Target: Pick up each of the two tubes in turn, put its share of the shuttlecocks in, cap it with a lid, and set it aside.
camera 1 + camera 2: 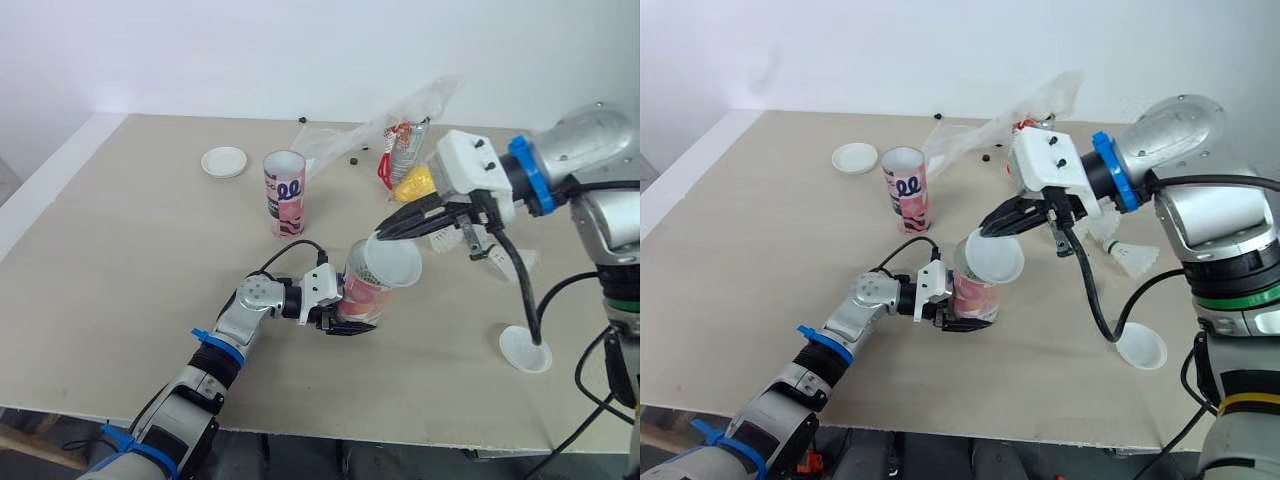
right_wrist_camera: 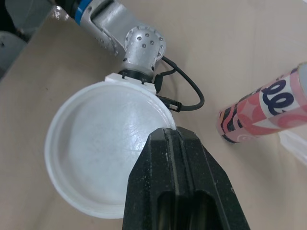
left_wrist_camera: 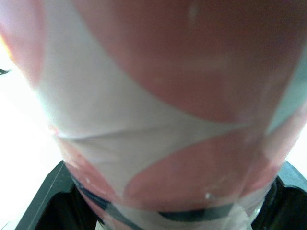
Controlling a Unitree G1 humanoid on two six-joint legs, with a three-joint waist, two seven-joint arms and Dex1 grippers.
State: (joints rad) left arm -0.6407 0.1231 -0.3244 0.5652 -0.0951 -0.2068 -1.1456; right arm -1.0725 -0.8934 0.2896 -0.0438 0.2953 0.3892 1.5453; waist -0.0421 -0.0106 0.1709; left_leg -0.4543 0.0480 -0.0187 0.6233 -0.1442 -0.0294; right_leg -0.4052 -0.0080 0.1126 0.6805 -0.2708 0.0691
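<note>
My left gripper (image 1: 350, 320) is shut on a pink-and-white tube (image 1: 362, 292), held just above the table near the middle; its patterned wall (image 3: 158, 120) is close up in the left wrist view. My right gripper (image 1: 388, 235) is shut on the rim of a white lid (image 1: 397, 262), held tilted at the tube's open mouth. In the right wrist view the pinched lid (image 2: 96, 158) covers the tube below it. A second pink tube (image 1: 284, 192) stands upright and open further back.
One spare white lid (image 1: 224, 161) lies at the back left and another (image 1: 525, 350) near the front right edge. A clear plastic bag (image 1: 385, 125) and a yellow packet (image 1: 415, 183) lie at the back. A white shuttlecock (image 1: 1130, 258) rests beside my right arm.
</note>
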